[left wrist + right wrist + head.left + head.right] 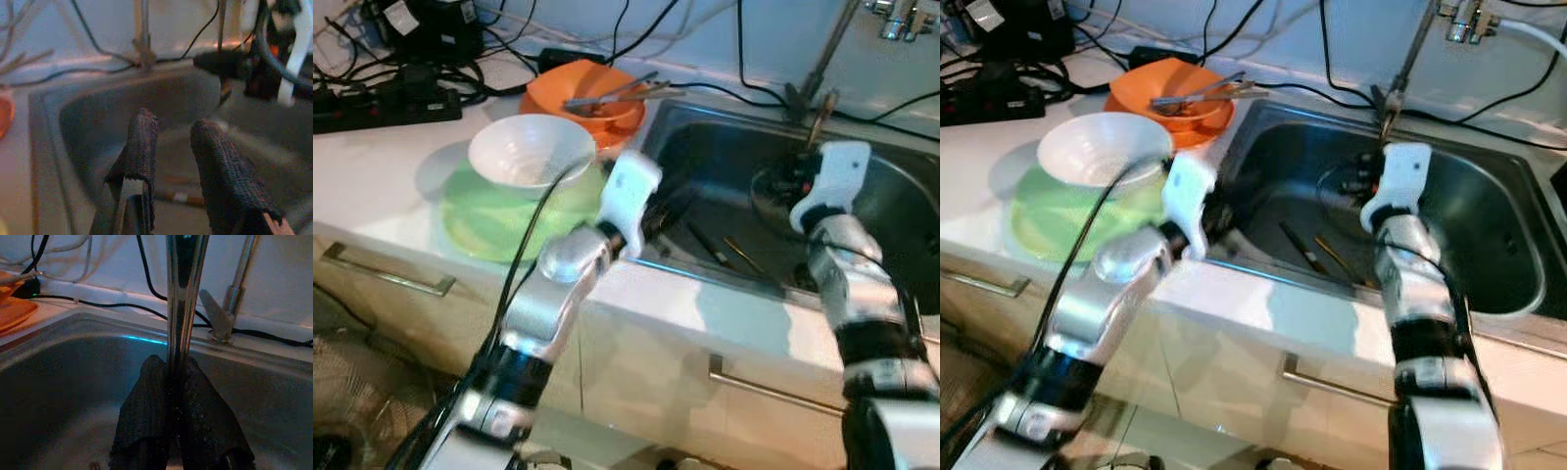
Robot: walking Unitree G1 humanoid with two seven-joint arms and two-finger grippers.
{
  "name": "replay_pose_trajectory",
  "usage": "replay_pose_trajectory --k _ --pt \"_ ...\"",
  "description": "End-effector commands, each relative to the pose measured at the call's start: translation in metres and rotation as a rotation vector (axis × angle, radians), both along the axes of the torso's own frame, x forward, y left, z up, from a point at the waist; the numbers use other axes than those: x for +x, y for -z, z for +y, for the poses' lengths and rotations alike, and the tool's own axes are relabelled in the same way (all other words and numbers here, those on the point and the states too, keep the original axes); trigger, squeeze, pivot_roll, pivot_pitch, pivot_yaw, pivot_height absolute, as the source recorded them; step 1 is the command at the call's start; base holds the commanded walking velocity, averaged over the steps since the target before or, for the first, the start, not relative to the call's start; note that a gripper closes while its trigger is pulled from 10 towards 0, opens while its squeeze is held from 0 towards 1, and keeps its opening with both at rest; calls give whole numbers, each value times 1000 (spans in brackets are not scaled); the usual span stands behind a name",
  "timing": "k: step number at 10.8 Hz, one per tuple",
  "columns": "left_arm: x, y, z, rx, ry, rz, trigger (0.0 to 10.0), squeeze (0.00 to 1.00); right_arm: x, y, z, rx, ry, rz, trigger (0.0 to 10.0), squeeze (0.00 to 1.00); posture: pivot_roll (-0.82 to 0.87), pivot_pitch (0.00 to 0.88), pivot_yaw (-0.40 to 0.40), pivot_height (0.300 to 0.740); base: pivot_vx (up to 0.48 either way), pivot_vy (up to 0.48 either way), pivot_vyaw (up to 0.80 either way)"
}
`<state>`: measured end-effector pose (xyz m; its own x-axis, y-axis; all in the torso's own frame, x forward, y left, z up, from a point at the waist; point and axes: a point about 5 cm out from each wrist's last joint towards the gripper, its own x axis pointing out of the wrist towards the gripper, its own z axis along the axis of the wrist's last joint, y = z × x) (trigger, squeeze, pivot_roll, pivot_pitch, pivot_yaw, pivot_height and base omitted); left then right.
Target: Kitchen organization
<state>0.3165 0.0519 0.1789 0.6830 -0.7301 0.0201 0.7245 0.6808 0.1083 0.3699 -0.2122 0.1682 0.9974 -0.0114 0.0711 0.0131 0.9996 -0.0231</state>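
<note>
My right gripper (171, 364) is above the steel sink (891, 211), shut on the shaft of a shiny metal utensil (183, 298). The utensil stands upright and its top sticks up near the faucet base (819, 116). My left gripper (173, 127) hovers over the sink's left side (671, 211), open, with nothing between its fingers. Two dark, slim utensils (729, 250) lie on the sink bottom below it. On the counter, an orange bowl (582, 93) holds several metal utensils, and a white bowl (530, 147) sits on a green plate (499, 220).
The faucet pipe (824, 54) rises behind the sink, with black cables (734, 93) running along the back edge. A power strip (382, 103) and more cables crowd the counter's far left. Drawer handles (386, 272) line the cabinet front below.
</note>
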Motion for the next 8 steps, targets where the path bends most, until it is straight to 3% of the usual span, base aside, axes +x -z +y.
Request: replay_pose_trajectory --k 1,4,8 --pt "-4 6 -3 32 28 15 10000 0 3 3 -7 6 39 22 10000 0 48 51 -64 740 0 0 0" --pt "-14 23 1 105 64 74 10000 0 11 23 -5 11 61 143 10000 0 63 51 -72 740 0 0 0" --pt "-24 26 0 132 114 100 10000 0 9 52 3 25 63 319 10000 0 87 43 -92 740 0 0 0"
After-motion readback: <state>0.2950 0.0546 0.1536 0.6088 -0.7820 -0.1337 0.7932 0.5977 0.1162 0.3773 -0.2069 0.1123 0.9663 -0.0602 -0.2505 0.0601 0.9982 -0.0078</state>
